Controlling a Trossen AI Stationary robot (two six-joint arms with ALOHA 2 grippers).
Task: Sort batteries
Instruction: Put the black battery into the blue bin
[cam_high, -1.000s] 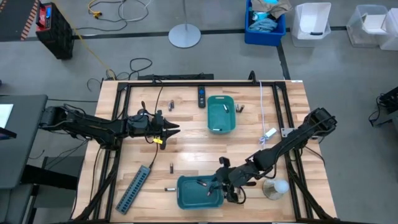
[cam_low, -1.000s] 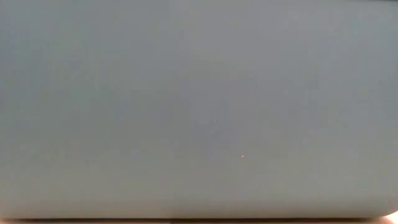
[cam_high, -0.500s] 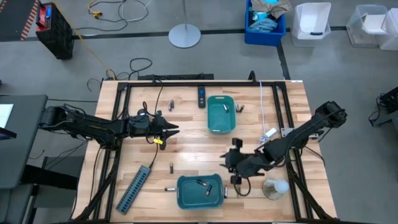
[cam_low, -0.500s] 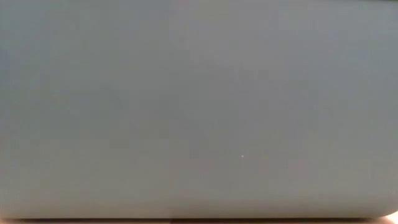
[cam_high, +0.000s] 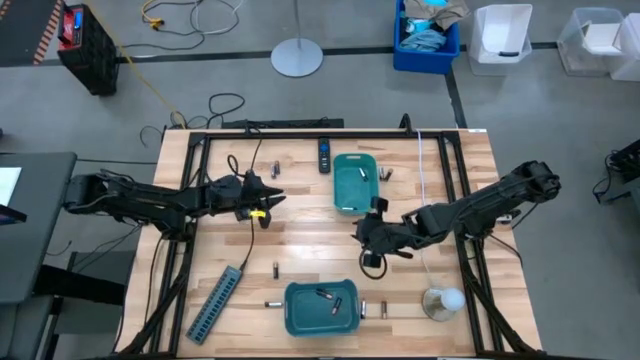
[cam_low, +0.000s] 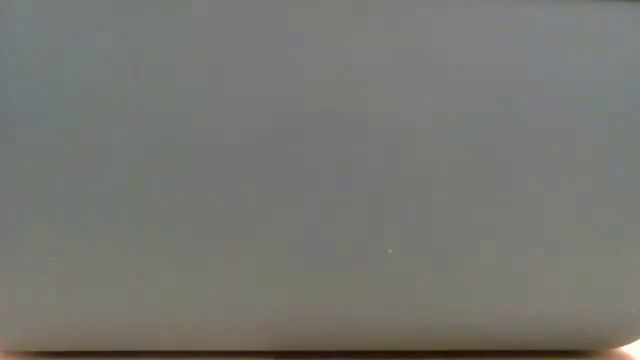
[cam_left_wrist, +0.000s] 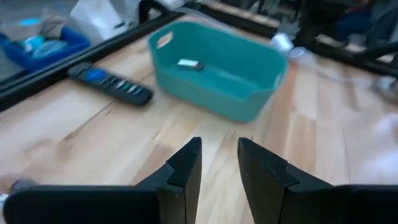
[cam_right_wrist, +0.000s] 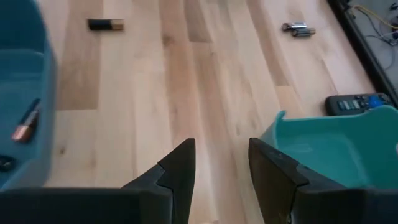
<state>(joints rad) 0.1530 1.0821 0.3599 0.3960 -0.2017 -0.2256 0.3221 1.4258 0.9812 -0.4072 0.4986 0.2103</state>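
Note:
Two teal bins stand on the wooden table: a far one (cam_high: 356, 184) holding a battery (cam_left_wrist: 188, 63) and a near one (cam_high: 321, 308) holding two batteries (cam_high: 323, 293). Loose batteries lie on the table near the near bin (cam_high: 276, 269), right of it (cam_high: 364, 309), and at the far side (cam_high: 276, 168). My right gripper (cam_high: 362, 232) hangs open between the two bins, its fingers (cam_right_wrist: 180, 165) with nothing between them. My left gripper (cam_high: 270, 199) hovers open left of the far bin, also with nothing between its fingers (cam_left_wrist: 186, 168). The low view is a blank grey.
A black remote (cam_high: 324, 154) lies left of the far bin. A grey power strip (cam_high: 216, 303) lies slanted at the near left. A white rounded object (cam_high: 443, 300) sits at the near right. A black frame (cam_high: 300, 134) runs around the table.
My right gripper has left the near bin's right end, risen and gone toward the table's far edge, and now hangs between the two bins; its wrist has turned. My left gripper has swung a little toward the far edge. Both stay open.

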